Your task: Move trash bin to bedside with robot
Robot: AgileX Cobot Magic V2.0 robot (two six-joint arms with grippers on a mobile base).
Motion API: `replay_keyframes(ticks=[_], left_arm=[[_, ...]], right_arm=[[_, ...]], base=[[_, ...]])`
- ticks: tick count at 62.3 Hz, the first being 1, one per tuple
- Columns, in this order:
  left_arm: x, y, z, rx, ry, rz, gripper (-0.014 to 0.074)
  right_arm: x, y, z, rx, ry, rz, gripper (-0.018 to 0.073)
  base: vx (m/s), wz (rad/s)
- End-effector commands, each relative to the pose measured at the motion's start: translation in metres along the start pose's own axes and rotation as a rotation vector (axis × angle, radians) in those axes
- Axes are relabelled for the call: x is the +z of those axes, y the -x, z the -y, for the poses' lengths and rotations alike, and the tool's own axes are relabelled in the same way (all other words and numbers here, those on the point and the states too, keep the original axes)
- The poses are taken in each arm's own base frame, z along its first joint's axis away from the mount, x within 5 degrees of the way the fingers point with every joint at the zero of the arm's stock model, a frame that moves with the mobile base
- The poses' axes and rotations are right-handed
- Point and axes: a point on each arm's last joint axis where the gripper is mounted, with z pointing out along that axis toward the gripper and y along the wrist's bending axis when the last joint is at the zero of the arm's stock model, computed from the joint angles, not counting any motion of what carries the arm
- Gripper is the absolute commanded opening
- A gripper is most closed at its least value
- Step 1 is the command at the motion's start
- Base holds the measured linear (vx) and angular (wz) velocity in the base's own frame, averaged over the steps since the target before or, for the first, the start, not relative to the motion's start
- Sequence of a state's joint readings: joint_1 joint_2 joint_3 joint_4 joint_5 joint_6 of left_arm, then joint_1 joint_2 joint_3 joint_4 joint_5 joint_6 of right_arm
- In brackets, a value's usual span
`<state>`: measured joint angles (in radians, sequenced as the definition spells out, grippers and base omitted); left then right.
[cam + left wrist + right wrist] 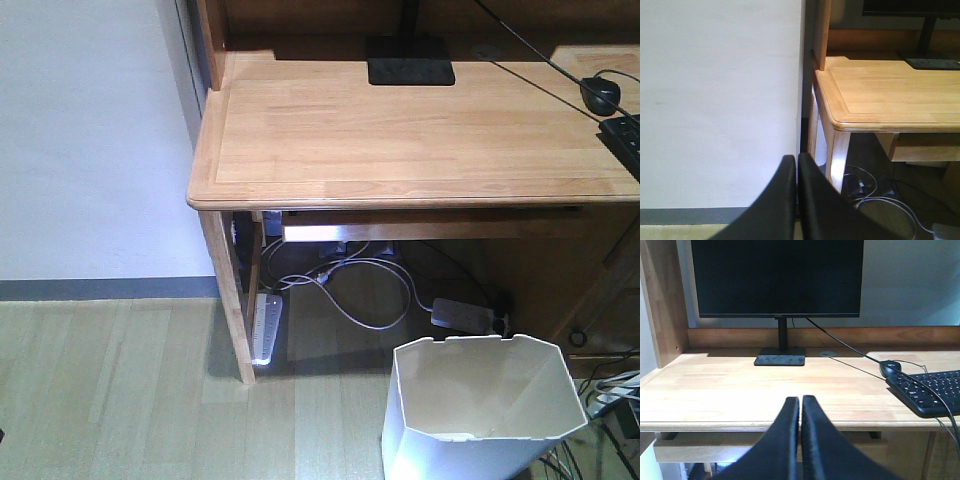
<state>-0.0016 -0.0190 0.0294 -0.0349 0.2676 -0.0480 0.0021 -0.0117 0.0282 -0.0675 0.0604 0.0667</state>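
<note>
The trash bin (480,390) stands upright on the wooden floor (120,380) at the lower right of the front view, just before the desk's open underside and below the worktop (400,130); a white power strip (265,325) and looped cables (365,295) lie under the desk; the left arm's jaws are closed on nothing, fingers (782,200) pressed together, facing the white wall (715,100) beside the worktop's corner; the right arm's jaws are likewise closed and empty, fingers (785,440) pointing across the worktop toward the monitor (777,277), keyboard (930,392) and mouse (890,368).
</note>
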Motion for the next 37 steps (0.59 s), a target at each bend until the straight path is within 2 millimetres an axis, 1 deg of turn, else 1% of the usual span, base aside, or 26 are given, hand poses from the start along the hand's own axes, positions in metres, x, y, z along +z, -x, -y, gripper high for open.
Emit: replay_keyframes(ticks=[1,37], left_arm=[[0.0016,-0.002,0.0001,-0.016,-0.01,0.056,-0.0006],[0.0016,-0.002,0.0001,-0.016,-0.01,0.056,-0.0006]], right_arm=[[-0.0004,0.0007,-0.0005,-0.022,0.006,0.063,-0.0011],[-0.0004,0.0007,-0.0005,-0.022,0.006,0.063,-0.0011]], base=[[0.0,0.0],[0.0,0.0]])
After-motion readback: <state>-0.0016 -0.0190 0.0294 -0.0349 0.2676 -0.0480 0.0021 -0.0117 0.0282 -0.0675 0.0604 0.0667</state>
